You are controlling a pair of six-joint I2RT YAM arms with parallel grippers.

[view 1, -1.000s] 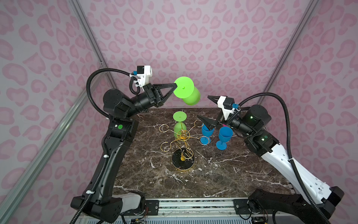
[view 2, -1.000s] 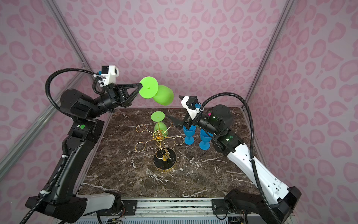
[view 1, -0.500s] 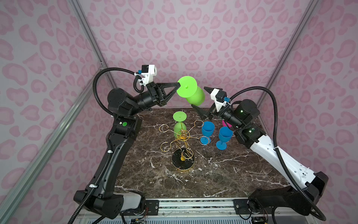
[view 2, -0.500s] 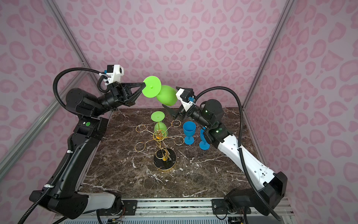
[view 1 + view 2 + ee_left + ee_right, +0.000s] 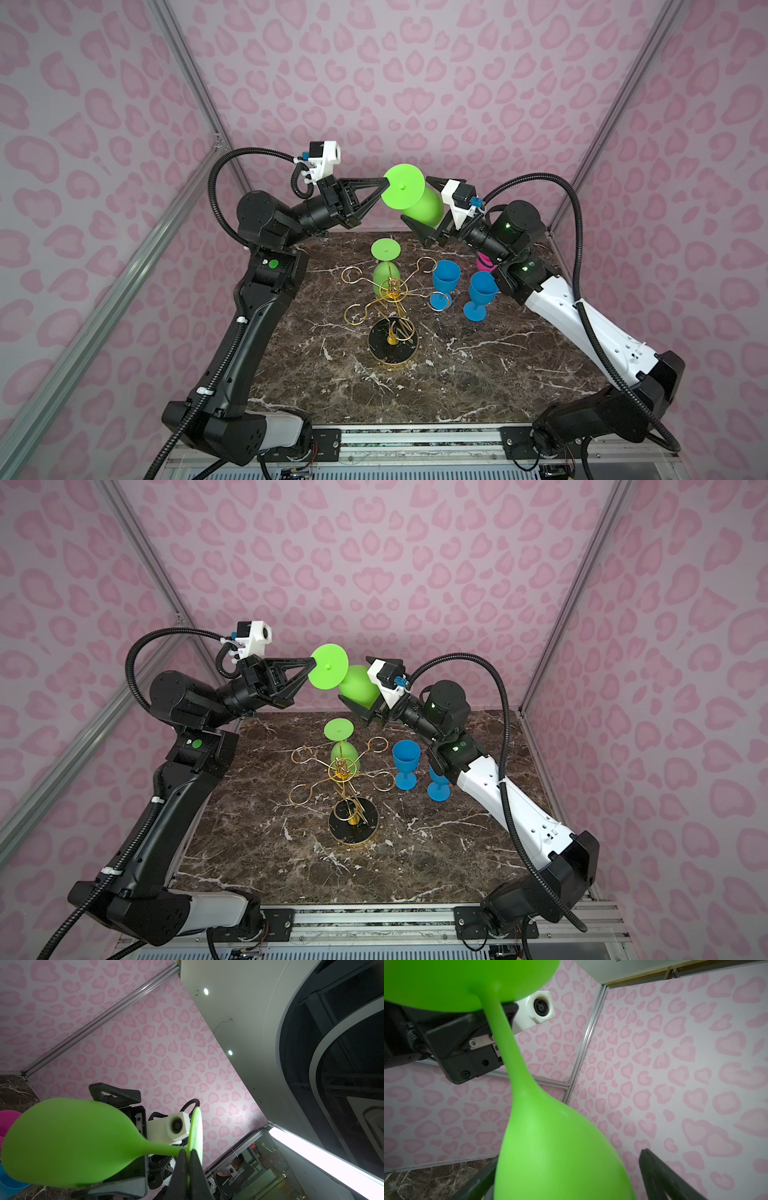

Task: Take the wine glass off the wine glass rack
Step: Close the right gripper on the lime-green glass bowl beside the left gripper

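Wine glass rack (image 5: 390, 291) (image 5: 343, 769) stands near the middle of the marble tabletop (image 5: 332, 374), round black base down and gold arms spread. The green wine glass (image 5: 411, 195) (image 5: 340, 675) (image 5: 68, 1142) (image 5: 550, 1147) is off the rack: it hangs in the air, above and behind the rack, well clear of the hooks, tilted with its foot disc toward the camera head in both top views. Left gripper (image 5: 383, 182) (image 5: 311, 661) (image 5: 188, 1153) is pressed together on the rim of that foot disc; the left wrist view shows the disc edge pinched between the two black fingertips. Right gripper (image 5: 417, 199) (image 5: 356, 678) (image 5: 564, 1172) is spread wide, with one finger on either side of the bowl. The right wrist view shows a plain gap between one finger (image 5: 654, 1169) and the bowl. Whether the opposite finger touches cannot be told. A second green glass (image 5: 386, 272) (image 5: 344, 752) hangs upside down, foot uppermost, from a hook on the far side of the rack. Two blue glasses stand upright on the tabletop to the right of the rack: one (image 5: 446, 276) (image 5: 406, 754) just beside a hook loop, the other (image 5: 482, 291) (image 5: 438, 789) further right, partly hidden by the right arm in a top view. A pink cup (image 5: 484, 264) (image 5: 8, 1122) sits beyond them, mostly covered.
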